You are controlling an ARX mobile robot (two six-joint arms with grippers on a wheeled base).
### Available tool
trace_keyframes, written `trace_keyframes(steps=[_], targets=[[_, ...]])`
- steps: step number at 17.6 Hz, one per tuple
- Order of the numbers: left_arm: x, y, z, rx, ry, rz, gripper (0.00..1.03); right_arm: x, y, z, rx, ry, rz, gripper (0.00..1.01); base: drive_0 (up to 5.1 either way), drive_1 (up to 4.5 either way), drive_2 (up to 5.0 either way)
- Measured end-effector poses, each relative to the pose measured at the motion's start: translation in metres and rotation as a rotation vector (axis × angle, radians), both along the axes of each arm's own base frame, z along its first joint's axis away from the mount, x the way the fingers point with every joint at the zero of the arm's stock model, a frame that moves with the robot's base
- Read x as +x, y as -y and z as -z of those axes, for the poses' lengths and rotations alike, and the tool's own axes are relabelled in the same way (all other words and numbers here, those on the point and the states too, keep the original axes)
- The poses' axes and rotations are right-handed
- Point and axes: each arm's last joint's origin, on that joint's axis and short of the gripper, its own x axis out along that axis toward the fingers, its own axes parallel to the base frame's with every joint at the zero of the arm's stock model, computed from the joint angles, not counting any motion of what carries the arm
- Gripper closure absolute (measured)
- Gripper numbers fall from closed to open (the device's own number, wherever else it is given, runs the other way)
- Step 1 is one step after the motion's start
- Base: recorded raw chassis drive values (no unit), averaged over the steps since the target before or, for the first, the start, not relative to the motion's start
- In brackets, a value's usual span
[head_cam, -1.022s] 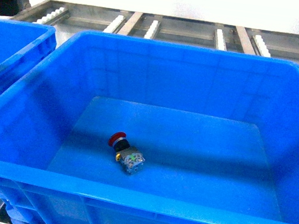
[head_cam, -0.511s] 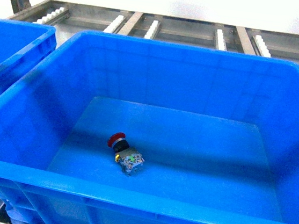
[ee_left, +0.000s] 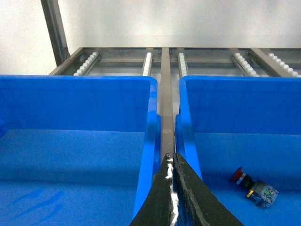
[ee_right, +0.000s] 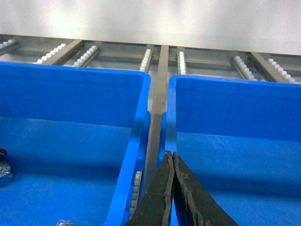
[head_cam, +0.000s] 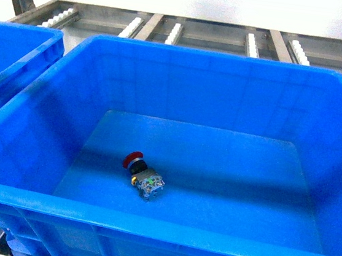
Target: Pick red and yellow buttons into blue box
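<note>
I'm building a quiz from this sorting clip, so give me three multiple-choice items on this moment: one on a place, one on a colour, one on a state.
1. Where does the red button lie?
A. On the floor of the blue box
B. On the roller rack
C. In a pincer

2. What colour is the button's cap?
A. Green
B. Red
C. White

3. How does the left pincer stand?
A. Wide open
B. Shut on the button
C. Shut, holding nothing

Answers: 1 A, it lies on its side on the box floor, front-left. 2 B, the round cap is red. 3 C, its tips meet over the gap between bins.
</note>
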Motion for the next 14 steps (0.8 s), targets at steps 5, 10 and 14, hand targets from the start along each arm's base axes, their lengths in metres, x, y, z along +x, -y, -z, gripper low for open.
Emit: trace_keyframes(steps=[5,10,14], targets=[[-0.004,0.0,0.003,0.0,0.0,0.0,1.01,-0.001,0.0,0.001,0.0,0.002,0.0,0.99,0.0,0.0,0.0],[-0.009,0.0,0.006,0.0,0.006,0.0,1.01,-0.007,0.0,0.006,0.001,-0.023,0.0,0.99,0.0,0.0,0.0],[-0.014,0.0,0.012,-0.001,0.021,-0.001,1.01,-0.014,0.0,0.014,0.001,0.005,0.0,0.99,0.0,0.0,0.0]])
